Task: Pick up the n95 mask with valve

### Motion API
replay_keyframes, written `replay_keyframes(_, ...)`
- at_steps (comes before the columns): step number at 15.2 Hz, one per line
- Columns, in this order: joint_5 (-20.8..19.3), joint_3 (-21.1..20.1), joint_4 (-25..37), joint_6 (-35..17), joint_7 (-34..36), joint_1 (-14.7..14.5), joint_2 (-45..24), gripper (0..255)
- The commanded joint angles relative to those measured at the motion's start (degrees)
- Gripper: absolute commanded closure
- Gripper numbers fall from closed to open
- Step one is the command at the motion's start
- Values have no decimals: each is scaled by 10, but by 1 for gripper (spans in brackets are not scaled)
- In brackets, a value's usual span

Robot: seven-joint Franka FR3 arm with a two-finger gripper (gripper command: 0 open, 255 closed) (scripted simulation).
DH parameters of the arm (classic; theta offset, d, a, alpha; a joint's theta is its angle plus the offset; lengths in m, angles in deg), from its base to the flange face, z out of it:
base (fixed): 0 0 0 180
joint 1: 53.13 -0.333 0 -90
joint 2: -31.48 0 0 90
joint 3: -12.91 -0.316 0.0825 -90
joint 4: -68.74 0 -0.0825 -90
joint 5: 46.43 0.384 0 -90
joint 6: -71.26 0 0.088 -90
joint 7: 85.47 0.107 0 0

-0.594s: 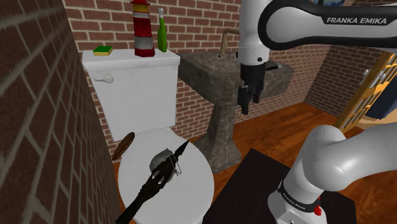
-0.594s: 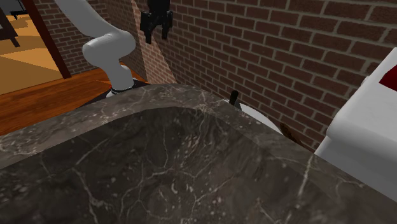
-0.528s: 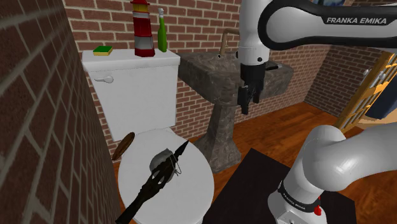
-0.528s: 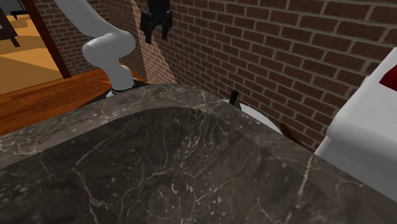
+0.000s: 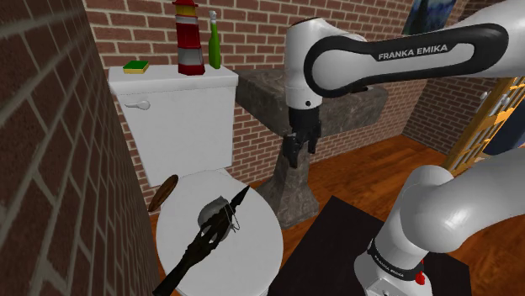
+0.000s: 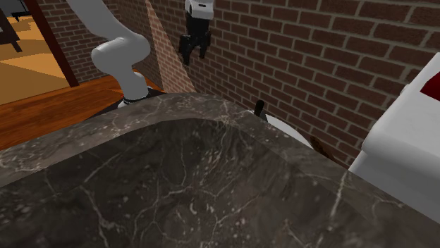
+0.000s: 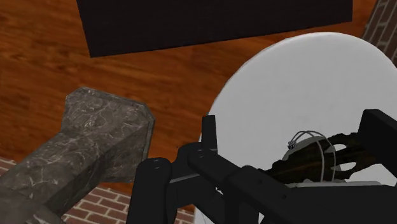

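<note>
- Mask (image 5: 216,208): a small grey dome on the white toilet lid (image 5: 257,252), in the lower left of the shoulder view, with thin strap loops trailing off it.
- Tangle looks like the main risk: a black claw-shaped stick (image 5: 195,251) lies across or hard against the mask, I cannot tell which. A careless close could take the stick instead, or drag both.
- Straps might snag on that claw as the mask lifts.
- Gripper (image 5: 291,160) hangs higher and to the right in the shoulder view, well apart from the lid. Its 2 fingers stand apart and hold nothing.
- Stone sink pedestal (image 5: 290,193) stands just behind it, so a low sweep toward the lid might clip it.
- Smooth lid: a shallow pinch may just push the dome away.
</note>
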Motion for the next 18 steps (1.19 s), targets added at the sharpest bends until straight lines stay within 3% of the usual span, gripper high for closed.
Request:
replay_keyframes(1,6,-6,-4,-45,11,2,-35,0)
replay_keyframes(10,21,-45,31,-211,81,3,-215,0)
replay_keyframes(18,-1,-63,117,-321,148,0,-393,0)
